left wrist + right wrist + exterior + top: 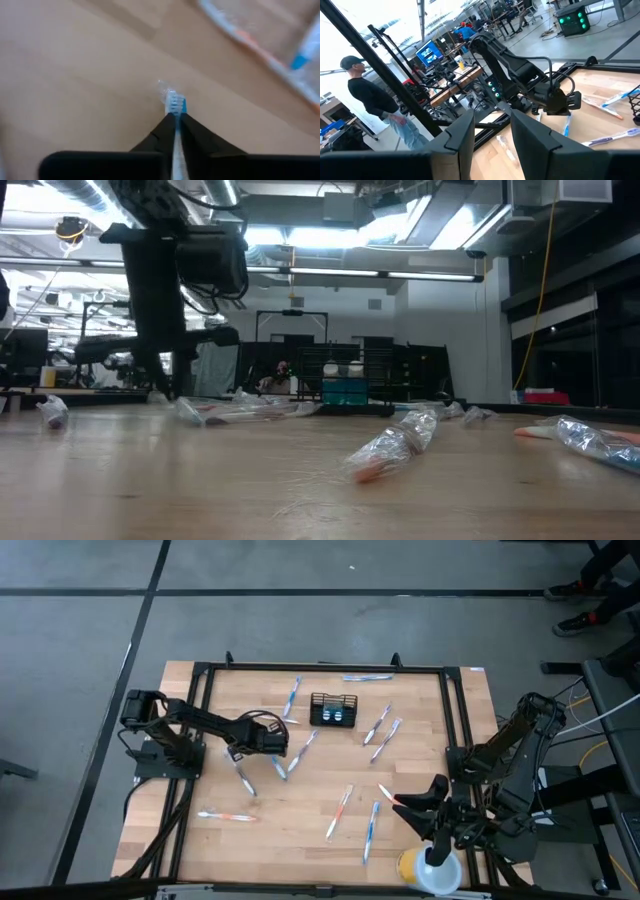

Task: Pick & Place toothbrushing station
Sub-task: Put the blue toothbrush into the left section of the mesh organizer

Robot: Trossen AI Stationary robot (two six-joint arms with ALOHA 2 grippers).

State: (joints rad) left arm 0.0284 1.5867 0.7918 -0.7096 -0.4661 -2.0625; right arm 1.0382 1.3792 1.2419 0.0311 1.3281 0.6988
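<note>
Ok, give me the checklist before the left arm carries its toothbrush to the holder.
1. Grip: left gripper shut on a blue-and-white toothbrush, ok.
2. Lifted off the wooden table: cannot tell.
3. Black mesh holder upright on the table's far side: ok.
4. Path to the holder: loose toothbrush lies between, not ok.
5. Right gripper parked near the yellow cup, away from the route, ok.
</note>
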